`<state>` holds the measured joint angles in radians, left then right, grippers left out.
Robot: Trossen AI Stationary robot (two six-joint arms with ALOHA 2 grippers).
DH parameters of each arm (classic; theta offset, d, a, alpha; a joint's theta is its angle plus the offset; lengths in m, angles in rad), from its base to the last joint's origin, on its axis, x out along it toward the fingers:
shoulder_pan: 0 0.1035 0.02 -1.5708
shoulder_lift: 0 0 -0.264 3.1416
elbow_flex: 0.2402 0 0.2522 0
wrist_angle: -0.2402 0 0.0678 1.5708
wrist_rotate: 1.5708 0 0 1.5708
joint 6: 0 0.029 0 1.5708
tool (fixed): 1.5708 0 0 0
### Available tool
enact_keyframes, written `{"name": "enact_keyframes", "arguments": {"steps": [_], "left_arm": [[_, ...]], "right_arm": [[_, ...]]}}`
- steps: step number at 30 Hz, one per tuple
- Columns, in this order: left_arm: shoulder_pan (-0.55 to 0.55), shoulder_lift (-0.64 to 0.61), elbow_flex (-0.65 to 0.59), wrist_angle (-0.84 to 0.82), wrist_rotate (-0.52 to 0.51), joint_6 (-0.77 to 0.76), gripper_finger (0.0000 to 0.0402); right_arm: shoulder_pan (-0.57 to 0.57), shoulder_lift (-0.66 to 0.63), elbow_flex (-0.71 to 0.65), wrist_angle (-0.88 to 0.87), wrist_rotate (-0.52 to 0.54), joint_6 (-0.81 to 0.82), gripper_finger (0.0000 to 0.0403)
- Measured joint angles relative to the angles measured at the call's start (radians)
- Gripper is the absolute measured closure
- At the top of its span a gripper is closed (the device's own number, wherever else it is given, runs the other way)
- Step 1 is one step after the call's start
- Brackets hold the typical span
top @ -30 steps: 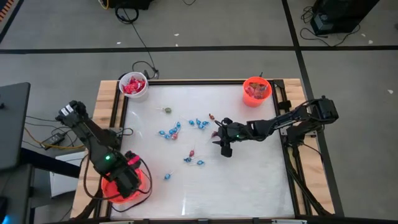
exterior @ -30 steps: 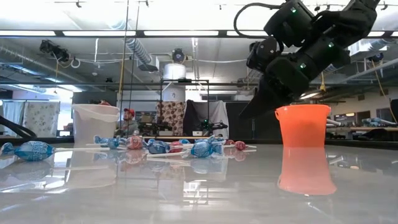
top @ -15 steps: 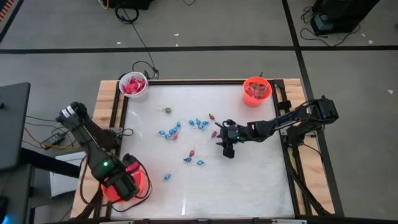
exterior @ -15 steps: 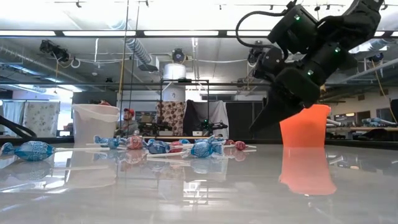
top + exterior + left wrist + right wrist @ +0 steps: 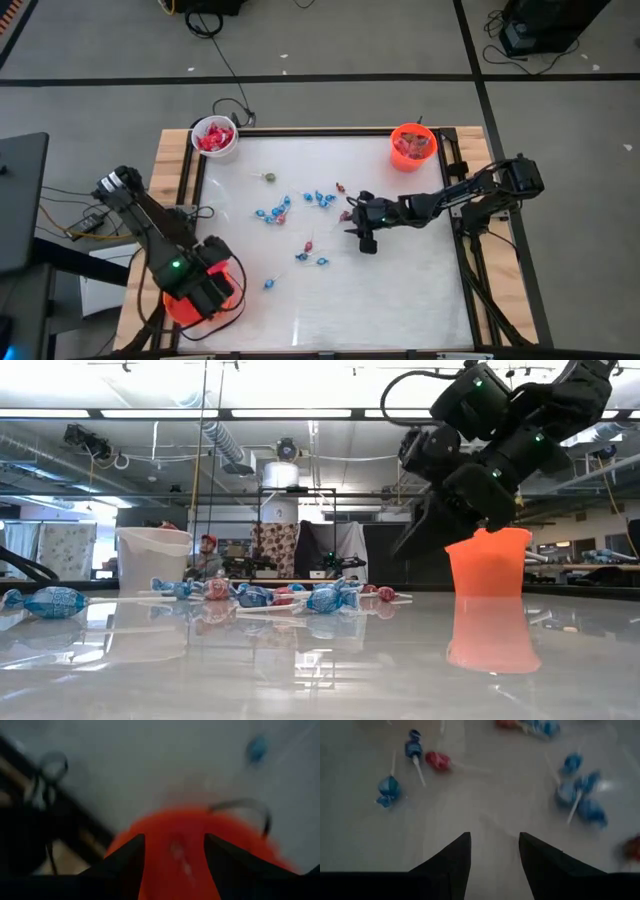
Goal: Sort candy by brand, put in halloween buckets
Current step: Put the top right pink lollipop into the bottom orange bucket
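Blue-wrapped and red-wrapped lollipops (image 5: 300, 215) are scattered mid-table. The left gripper (image 5: 174, 851) is held open, empty, above the large orange plastic bucket (image 5: 203, 296). The right gripper (image 5: 493, 845) is spread open, empty, over the candy.

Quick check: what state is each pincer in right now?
Left pincer: open, empty, above the larger orange bucket.
Right pincer: open, empty, over the lollipops.

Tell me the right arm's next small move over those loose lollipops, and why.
Probably lower the right gripper toward a nearby blue lollipop and close on it. Its fingers are apart with nothing between them, it hovers above bare table, and wrapped candy lies scattered close by. The left gripper is over the larger orange bucket.
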<state>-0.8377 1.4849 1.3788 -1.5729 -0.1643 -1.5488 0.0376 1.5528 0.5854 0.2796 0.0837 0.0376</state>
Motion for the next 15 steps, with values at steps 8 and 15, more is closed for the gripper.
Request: {"name": "enact_keyframes", "arguments": {"steps": [8, 15], "left_arm": [[-0.051, -0.001, 0.122, 0.033, -0.662, 0.030, 0.0193], [0.000, 0.014, 0.099, 0.122, -0.787, 0.133, 0.0193]], "right_arm": [[-0.052, 0.000, 0.000, 0.055, -0.005, -0.160, 0.0226], [-0.145, 0.070, 0.059, -0.079, -0.077, -0.149, 0.0225]]}}
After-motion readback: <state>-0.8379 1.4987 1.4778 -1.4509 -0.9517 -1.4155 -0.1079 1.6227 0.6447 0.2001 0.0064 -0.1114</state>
